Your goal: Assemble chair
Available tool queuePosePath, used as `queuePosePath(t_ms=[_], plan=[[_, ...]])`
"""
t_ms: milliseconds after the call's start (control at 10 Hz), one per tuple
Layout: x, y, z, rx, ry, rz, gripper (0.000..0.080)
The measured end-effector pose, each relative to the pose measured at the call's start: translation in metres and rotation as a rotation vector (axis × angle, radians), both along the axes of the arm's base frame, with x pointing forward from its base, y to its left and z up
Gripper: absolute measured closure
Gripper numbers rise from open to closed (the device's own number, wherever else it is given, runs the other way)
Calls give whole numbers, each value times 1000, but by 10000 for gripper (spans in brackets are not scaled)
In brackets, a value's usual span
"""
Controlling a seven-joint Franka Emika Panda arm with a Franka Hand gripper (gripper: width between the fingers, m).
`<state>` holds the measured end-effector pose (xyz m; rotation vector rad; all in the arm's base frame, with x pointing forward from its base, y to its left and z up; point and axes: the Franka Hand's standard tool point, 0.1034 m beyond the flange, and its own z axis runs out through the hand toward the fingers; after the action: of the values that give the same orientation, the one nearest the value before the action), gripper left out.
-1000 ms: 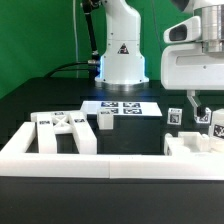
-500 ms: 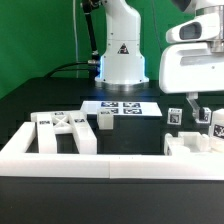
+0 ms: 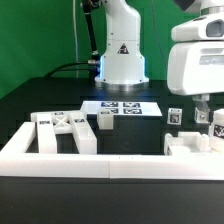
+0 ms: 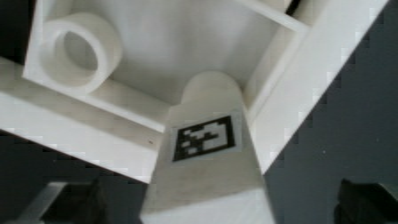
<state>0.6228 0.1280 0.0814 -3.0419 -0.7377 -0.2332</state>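
Note:
My gripper (image 3: 205, 106) hangs at the exterior view's right, above the loose chair parts there. In the wrist view a white square post (image 4: 205, 150) with a black-and-white tag rises between my fingers (image 4: 365, 203). Dark gaps show on both sides of it, so the gripper (image 4: 210, 208) is open around it. Beneath the post lies a white frame piece (image 4: 107, 60) with a round hole. In the exterior view a tagged post (image 3: 216, 125) stands under the hand, beside a white blocky part (image 3: 188, 146). A chair frame piece (image 3: 62, 131) lies at the left and a short post (image 3: 104, 120) near the middle.
The marker board (image 3: 121, 106) lies in front of the robot base (image 3: 122, 50). A long white rail (image 3: 110, 163) borders the front of the workspace. A small tagged block (image 3: 174, 116) stands left of my hand.
My hand has turned in place. The parts on the table have not moved.

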Motion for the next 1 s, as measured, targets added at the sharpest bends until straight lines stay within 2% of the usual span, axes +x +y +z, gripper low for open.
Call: queuePosePath(t_ms=[100,300,500,1000], plan=[[0,0,0,0,1,-4,178],[0,0,0,2,1,-17,512],[0,-1,-1,11,4,-61,509],[-1,-2,-2,112,27,-621,509]])
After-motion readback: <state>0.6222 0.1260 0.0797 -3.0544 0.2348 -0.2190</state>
